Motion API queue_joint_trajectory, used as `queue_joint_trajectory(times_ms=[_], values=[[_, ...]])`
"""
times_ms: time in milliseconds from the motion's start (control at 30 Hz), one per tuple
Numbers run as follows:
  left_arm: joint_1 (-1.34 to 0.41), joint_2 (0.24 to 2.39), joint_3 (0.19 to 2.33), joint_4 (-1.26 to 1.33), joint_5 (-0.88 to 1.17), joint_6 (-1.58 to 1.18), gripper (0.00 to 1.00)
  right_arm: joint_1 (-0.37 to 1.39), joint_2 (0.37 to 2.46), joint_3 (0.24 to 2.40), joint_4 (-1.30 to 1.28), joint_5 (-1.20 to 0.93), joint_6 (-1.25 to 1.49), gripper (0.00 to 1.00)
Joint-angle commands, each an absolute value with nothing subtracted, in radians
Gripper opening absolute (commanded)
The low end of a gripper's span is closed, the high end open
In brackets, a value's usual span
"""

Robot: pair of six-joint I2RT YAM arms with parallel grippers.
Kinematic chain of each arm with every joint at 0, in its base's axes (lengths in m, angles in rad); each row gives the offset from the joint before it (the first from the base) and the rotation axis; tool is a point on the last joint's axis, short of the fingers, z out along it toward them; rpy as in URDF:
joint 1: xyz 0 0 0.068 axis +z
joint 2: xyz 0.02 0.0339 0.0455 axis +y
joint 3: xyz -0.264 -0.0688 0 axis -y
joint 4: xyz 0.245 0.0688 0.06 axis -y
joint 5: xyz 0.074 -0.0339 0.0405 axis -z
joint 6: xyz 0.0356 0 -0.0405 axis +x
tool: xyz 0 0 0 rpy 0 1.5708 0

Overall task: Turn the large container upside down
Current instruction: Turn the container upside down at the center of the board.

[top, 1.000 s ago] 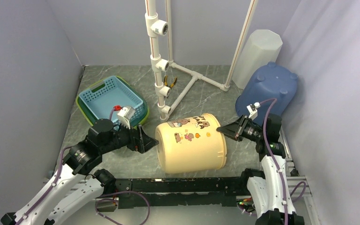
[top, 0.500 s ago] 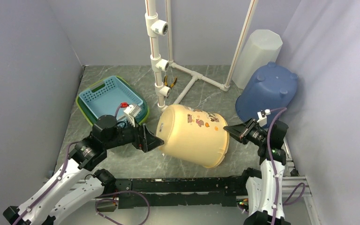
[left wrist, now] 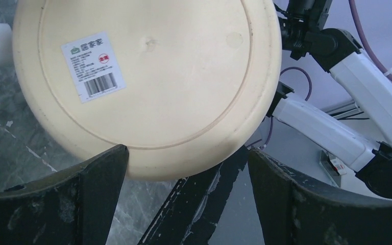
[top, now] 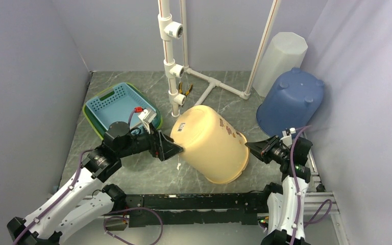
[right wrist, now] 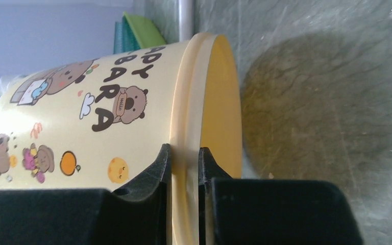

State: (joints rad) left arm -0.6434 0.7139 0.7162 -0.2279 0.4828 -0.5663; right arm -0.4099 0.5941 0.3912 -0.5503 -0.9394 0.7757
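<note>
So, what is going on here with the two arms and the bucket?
Two robot arms are handling the yellow bucket. The right gripper has its jaws shut on the rim; the left gripper, jaws open, is at the edge of the base. The bucket is tilted, base raised, mouth angled toward the table, not yet upside down.

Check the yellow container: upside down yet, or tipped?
Tipped. The yellow container has its base facing up-left, rim low, pinched between the right fingers.

Overhead plus wrist close-ups, likely sharing container (top: 210, 147)
</note>
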Motion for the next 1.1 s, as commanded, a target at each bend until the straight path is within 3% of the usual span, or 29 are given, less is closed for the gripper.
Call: queue_joint_trajectory(times_ms=[0, 200, 533, 700, 833, 967, 1067], values=[[-0.648, 0.723, 0.680, -0.187, 0.534, -0.594, 0.92, -0.397, 0.563, 0.320, -0.763, -0.617, 0.648, 0.03], [-0.654, 0.723, 0.671, -0.188, 0.536, -0.595, 0.92, -0.397, 0.466, 0.308, -0.827, -0.468, 0.668, 0.11], [-0.660, 0.727, 0.679, -0.219, 0.529, -0.581, 0.92, -0.397, 0.473, 0.428, -0.877, -0.486, 0.614, 0.17], [-0.660, 0.722, 0.667, -0.228, 0.527, -0.592, 0.92, -0.397, 0.450, 0.548, -0.955, -0.509, 0.588, 0.25], [-0.665, 0.725, 0.650, -0.211, 0.540, -0.608, 0.92, -0.397, 0.455, 0.652, -1.009, -0.534, 0.579, 0.34], [-0.667, 0.720, 0.663, -0.253, 0.513, -0.595, 0.92, -0.397, 0.458, 0.831, -1.036, -0.584, 0.551, 0.55], [-0.667, 0.719, 0.691, -0.327, 0.462, -0.569, 0.92, -0.393, 0.488, 0.981, -1.057, -0.651, 0.501, 0.65]])
